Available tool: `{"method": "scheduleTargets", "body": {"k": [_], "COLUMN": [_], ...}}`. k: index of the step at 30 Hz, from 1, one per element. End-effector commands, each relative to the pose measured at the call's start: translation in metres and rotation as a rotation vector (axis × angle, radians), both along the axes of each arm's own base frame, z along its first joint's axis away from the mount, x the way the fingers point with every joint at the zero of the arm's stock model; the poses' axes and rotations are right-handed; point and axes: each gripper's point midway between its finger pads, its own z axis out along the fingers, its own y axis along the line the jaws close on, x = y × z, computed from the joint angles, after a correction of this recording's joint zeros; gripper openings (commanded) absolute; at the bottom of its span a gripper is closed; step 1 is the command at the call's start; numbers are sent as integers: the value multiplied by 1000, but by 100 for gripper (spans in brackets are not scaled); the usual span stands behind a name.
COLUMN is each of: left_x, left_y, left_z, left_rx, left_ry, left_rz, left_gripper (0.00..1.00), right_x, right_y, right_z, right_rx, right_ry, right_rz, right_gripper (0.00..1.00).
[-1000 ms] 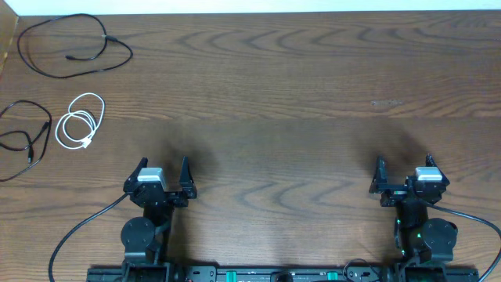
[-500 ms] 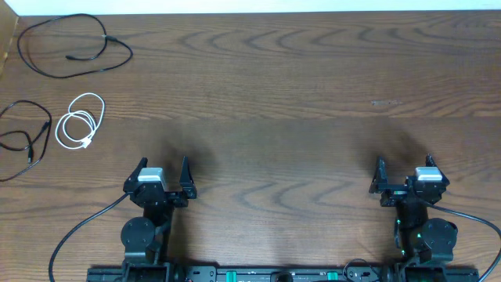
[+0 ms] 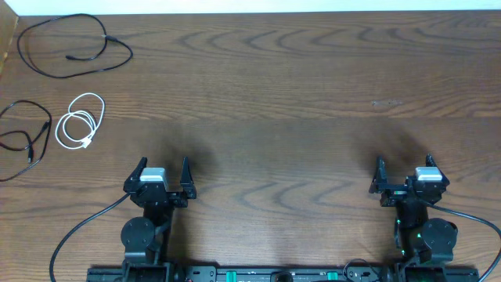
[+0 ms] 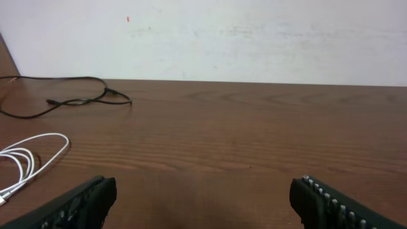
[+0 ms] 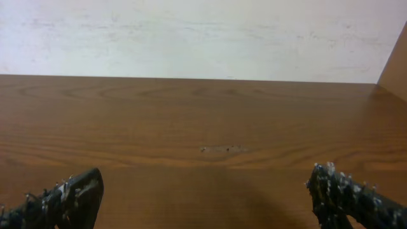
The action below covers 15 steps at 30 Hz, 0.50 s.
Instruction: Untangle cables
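Three cables lie apart at the far left of the table. One black cable (image 3: 74,48) forms a big loop at the back left and shows in the left wrist view (image 4: 70,95). A coiled white cable (image 3: 81,121) lies in front of it, also seen in the left wrist view (image 4: 28,159). A second black cable (image 3: 23,139) lies at the left edge. My left gripper (image 3: 163,175) (image 4: 203,197) is open and empty near the front edge. My right gripper (image 3: 405,174) (image 5: 203,194) is open and empty at the front right.
The wooden table (image 3: 274,94) runs to a pale wall at the back (image 4: 254,38). A faint scuff mark (image 3: 386,103) (image 5: 222,149) lies ahead of the right gripper. Thick black arm wires (image 3: 78,231) trail at the front edge.
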Motion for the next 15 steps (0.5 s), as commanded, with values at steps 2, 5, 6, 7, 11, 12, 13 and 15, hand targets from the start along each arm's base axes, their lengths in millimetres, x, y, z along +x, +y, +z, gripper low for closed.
{"method": "scheduleTargets", "body": {"k": [2, 5, 6, 7, 11, 12, 13, 15], "left_x": [-1, -1, -1, -1, -1, -1, -1, -1], "left_y": [0, 0, 0, 0, 0, 0, 0, 0], "left_z": [-16, -15, -15, -15, -15, -15, -15, -15], "left_rx": [17, 17, 17, 17, 17, 17, 17, 17], "left_ry": [49, 44, 43, 43, 43, 43, 43, 43], "left_rz": [-4, -4, -4, -4, -4, -4, -4, -4], "left_gripper": [92, 92, 92, 92, 92, 92, 93, 93], "right_x": [0, 0, 0, 0, 0, 0, 0, 0], "right_y": [-1, -1, -1, -1, -1, -1, -1, -1], "right_z": [-1, -1, -1, -1, -1, -1, -1, -1], "right_rx": [11, 11, 11, 11, 11, 11, 11, 11], "right_ry": [1, 1, 1, 1, 1, 1, 1, 2], "right_rz": [-6, -6, -6, -6, -6, -6, -6, -6], "right_gripper": [99, 99, 99, 99, 99, 99, 99, 99]}}
